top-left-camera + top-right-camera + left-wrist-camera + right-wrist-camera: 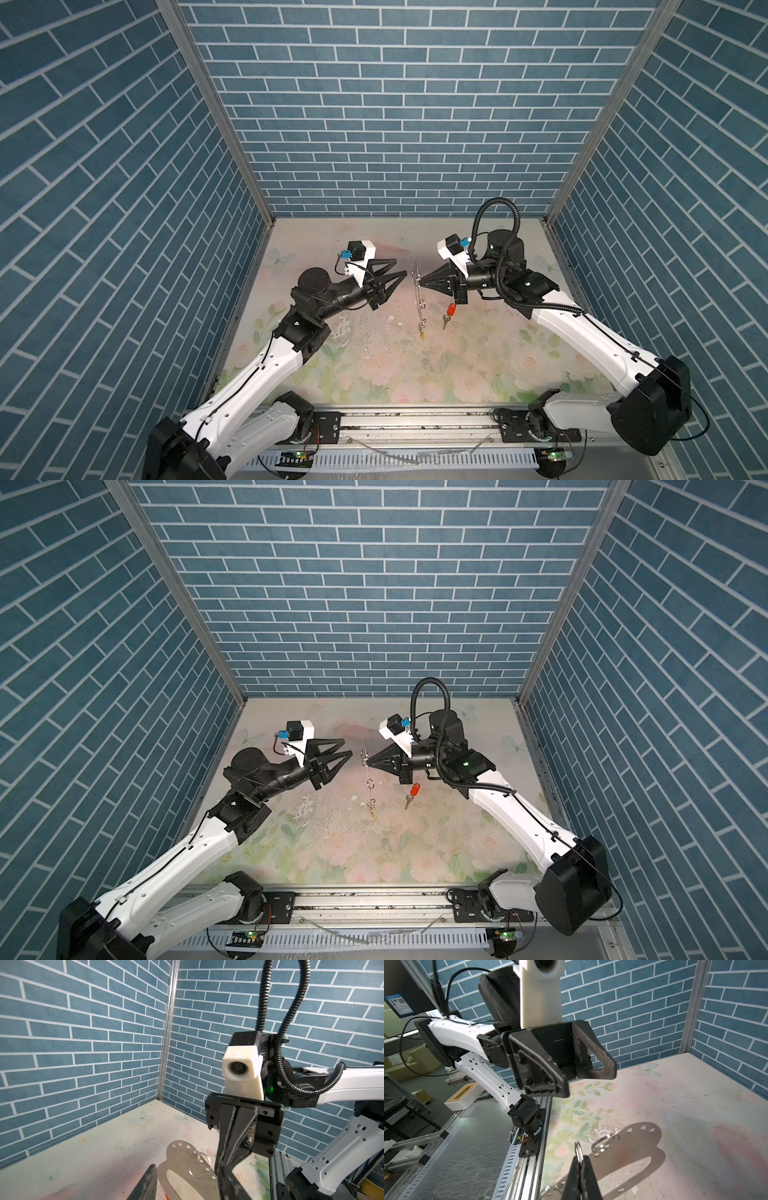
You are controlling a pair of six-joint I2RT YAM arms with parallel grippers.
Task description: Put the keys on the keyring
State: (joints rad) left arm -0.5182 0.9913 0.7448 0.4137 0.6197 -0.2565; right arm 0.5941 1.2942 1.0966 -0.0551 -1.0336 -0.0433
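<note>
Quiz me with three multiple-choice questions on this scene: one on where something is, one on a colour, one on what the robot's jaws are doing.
1. Where is the red-tagged key? A in the left jaws; B on the table; C hooked on the wall.
2. What colour is the keyring? A black; B silver; C blue.
3. How do the right jaws stand? A wide open; B shut on a key; C shut on a ring of the keyring.
Key: B, it lies flat on the table. B, both wrist views show bare metal. C, they pinch a split ring.
</note>
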